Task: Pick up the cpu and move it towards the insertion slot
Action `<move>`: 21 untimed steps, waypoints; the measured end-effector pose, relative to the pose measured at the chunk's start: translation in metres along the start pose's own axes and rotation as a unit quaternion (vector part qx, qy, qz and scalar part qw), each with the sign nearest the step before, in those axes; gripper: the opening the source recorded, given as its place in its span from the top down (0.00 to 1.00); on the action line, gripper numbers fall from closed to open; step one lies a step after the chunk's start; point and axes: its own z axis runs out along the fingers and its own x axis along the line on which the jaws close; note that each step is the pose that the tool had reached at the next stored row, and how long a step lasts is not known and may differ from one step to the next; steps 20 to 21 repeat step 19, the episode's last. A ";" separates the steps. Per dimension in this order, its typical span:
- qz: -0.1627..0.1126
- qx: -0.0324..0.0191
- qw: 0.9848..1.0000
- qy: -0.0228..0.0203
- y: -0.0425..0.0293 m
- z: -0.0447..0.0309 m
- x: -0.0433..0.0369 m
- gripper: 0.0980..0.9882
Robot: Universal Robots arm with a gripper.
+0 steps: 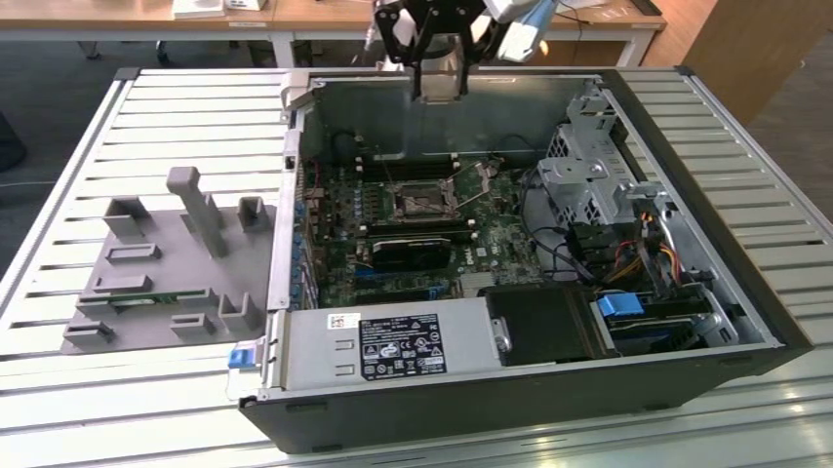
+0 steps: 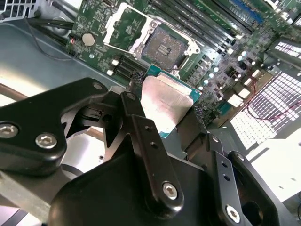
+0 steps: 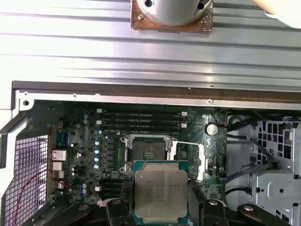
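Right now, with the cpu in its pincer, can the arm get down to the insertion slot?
Probably yes. The pincer, shut on the cpu, hangs above the open case, and the insertion slot lies uncovered with its frame flipped open; nothing appears to sit between them.

Silver-topped cpu (image 3: 161, 193) clamped between dark gripper (image 3: 161, 209) fingers. Held apart from open insertion slot (image 3: 146, 151) on green motherboard (image 3: 84, 155).
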 end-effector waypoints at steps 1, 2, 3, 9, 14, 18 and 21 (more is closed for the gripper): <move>0.000 0.000 1.000 0.000 0.0012 0.0002 -0.0007 0.50; -0.001 0.000 1.000 0.000 0.0024 0.0004 -0.0015 0.50; -0.001 0.000 1.000 0.000 0.0037 0.0007 -0.0021 0.50; -0.005 0.000 1.000 0.000 0.0112 0.0039 -0.0042 0.50; -0.008 0.000 1.000 0.000 0.0153 0.0057 -0.0043 0.50; -0.008 0.000 1.000 0.000 0.0153 0.0058 -0.0042 0.50; -0.008 0.000 1.000 0.000 0.0153 0.0058 -0.0043 0.50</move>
